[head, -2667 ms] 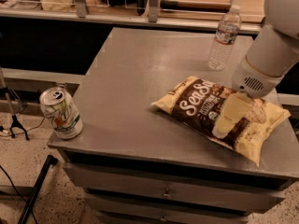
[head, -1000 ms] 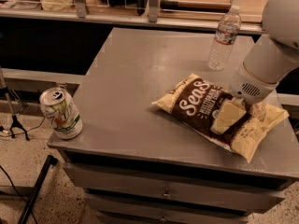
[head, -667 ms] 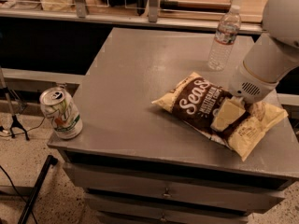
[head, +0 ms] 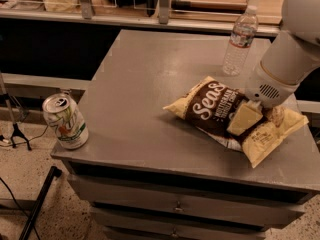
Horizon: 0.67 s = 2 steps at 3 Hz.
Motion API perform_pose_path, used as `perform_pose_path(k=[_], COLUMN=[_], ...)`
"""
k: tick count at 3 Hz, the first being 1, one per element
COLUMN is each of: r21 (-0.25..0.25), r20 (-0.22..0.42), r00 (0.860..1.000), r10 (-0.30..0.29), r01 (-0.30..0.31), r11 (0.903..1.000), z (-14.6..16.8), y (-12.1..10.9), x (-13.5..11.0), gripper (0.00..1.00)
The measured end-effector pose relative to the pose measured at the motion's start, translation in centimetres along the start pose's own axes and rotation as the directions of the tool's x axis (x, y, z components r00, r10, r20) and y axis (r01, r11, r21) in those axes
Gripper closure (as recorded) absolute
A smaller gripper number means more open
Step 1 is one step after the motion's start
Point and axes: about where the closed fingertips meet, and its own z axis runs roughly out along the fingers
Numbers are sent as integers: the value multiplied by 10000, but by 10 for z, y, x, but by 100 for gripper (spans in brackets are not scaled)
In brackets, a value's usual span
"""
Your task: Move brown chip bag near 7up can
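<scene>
The brown chip bag point(head: 210, 109) lies on the right half of the grey cabinet top point(head: 150, 84), dark brown with white lettering and pale yellow ends. My gripper point(head: 257, 120) comes down from the white arm at the right. It is shut on the bag's right part, with one cream finger point(head: 243, 118) on the front of the bag. The 7up can point(head: 65, 121) stands upright at the front left corner of the top, well apart from the bag.
A clear plastic water bottle point(head: 239, 40) stands at the back right, just behind the bag and the arm. A shelf with wire racks runs along the back. A dark tripod leg point(head: 37, 201) and cables are on the floor at the left.
The arm has shifted slightly down, and the bag's pinched right end has bunched and risen a little. The can and the bottle have not moved.
</scene>
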Motion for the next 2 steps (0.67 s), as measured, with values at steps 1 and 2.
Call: perform_pose_path(k=[1, 2], r21=[-3, 160], r20=[472, 1235], r00=[9985, 9878], r10=[-265, -949], r01=[265, 936], r11=[9996, 9955], z=[-18, -48], y=[-7, -15], x=[-9, -41], gripper=[100, 100])
